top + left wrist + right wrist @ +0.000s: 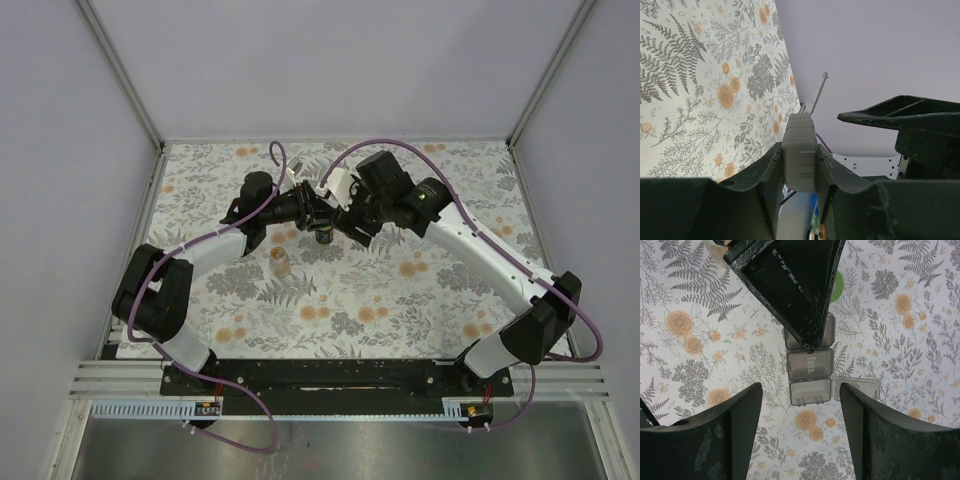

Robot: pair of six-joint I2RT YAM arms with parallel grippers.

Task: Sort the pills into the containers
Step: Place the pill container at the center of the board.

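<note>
In the top view the two arms meet over the upper middle of the counter (350, 310), which is covered with a fern and orange-flower print. The left gripper (799, 167) is clenched on the pill organizer (799, 160). In its wrist view the grey translucent strip stands end-on, wedged between the two black fingers at the lower centre of the frame.

The right wrist view looks straight down on the same organizer at the centre of the frame. It is a row of smoky compartments running top to bottom, and the middle one is marked "Tues." The dark wedge of the left gripper covers its upper end. The lowest compartment has its clear lid (856, 387) swung out to the right and lying flat. A green round thing (838, 286) peeks out from behind that wedge at the upper right, too hidden to name.

The right gripper (800, 387) is released. Its fingers are spread wide at the bottom of its own view, one on each side of the organizer's lower end, with nothing held between them.

A small pale bottle (281, 258) stands on the counter just left of centre in the top view, apart from both grippers.
</note>
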